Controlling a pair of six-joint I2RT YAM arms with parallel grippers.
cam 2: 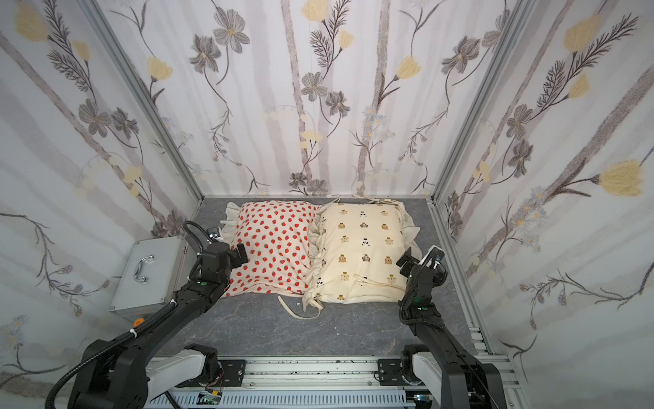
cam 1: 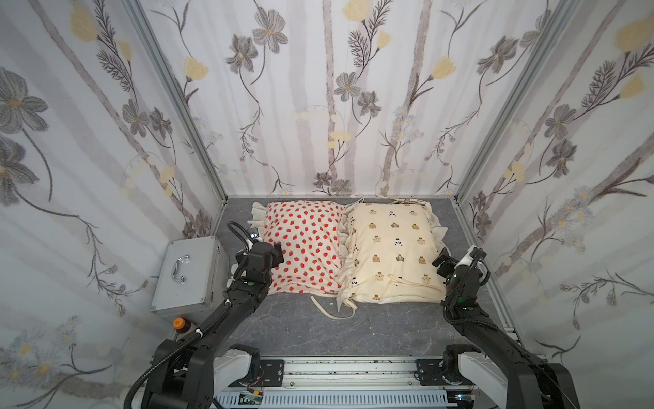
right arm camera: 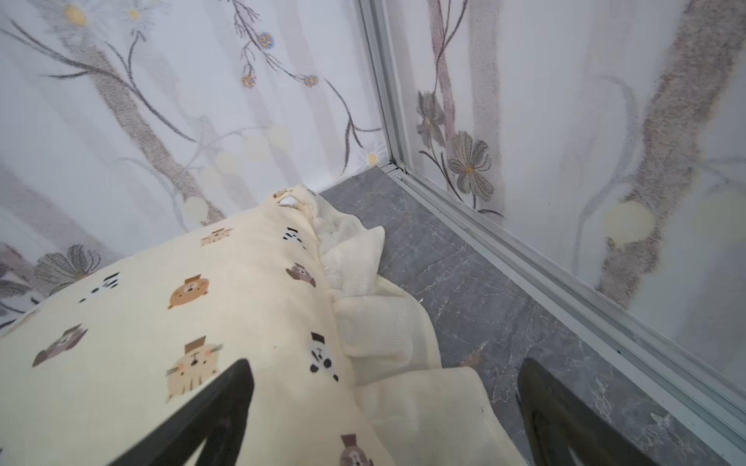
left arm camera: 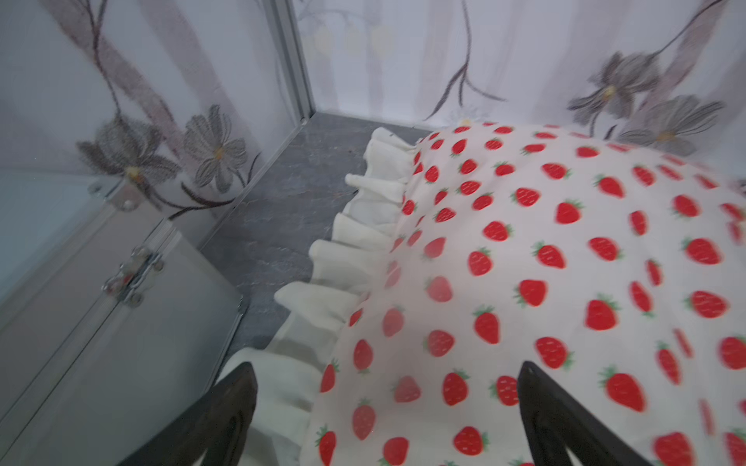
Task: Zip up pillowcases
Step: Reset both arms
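Two stuffed pillowcases lie side by side against the back wall in both top views. The white one with red strawberries is on the left, the cream one with small bears on the right. My left gripper hangs open just over the strawberry case's left edge, by its cream ruffle. Open too, my right gripper straddles the bear case's right edge and ruffle. Neither holds anything.
A silver metal case with a handle stands close to the left arm. A small bottle with an orange cap sits in front of it. A loose tie trails onto the grey floor. Flowered walls enclose three sides.
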